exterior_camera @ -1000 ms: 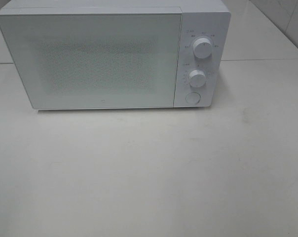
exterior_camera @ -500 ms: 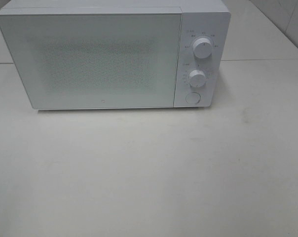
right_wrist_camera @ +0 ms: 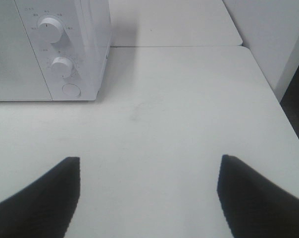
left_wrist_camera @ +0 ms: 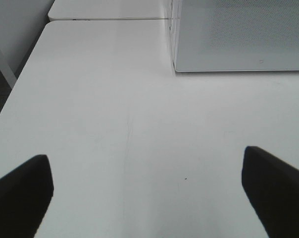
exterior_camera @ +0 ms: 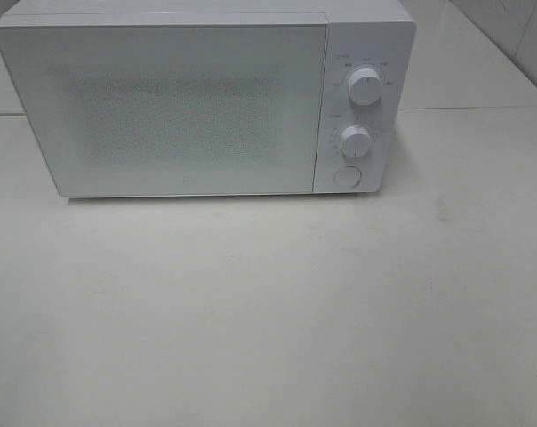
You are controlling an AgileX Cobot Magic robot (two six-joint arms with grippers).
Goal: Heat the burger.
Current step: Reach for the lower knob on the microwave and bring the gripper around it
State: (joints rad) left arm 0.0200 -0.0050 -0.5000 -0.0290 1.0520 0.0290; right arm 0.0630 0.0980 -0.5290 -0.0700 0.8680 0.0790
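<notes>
Exterior high view: a white microwave (exterior_camera: 188, 98) stands at the far side of the pale counter (exterior_camera: 268, 311), its front towards the camera
Door: the microwave door (exterior_camera: 171, 107) sits shut and flush; its speckled window gives no sight of the inside
Controls: the control panel (exterior_camera: 362, 107) is to the right of the door; upper knob (exterior_camera: 365, 87) above lower knob (exterior_camera: 355, 140); round button (exterior_camera: 346, 176) beneath both
Burger: the burger shows in none of the views; where it is cannot be told
Left tool: the left tool (left_wrist_camera: 144, 163) hangs over the counter, out in front of the microwave's left front corner; its two dark fingers (left_wrist_camera: 21, 193) stand wide apart; nothing is between them
Right tool: the right tool (right_wrist_camera: 149, 161) hangs over the counter in front of the control panel and off to its right; its dark fingers (right_wrist_camera: 258, 198) are spread wide too; it grips nothing
Behind: a second counter (exterior_camera: 473, 62) butts against the first along a seam level with the microwave's right side
</notes>
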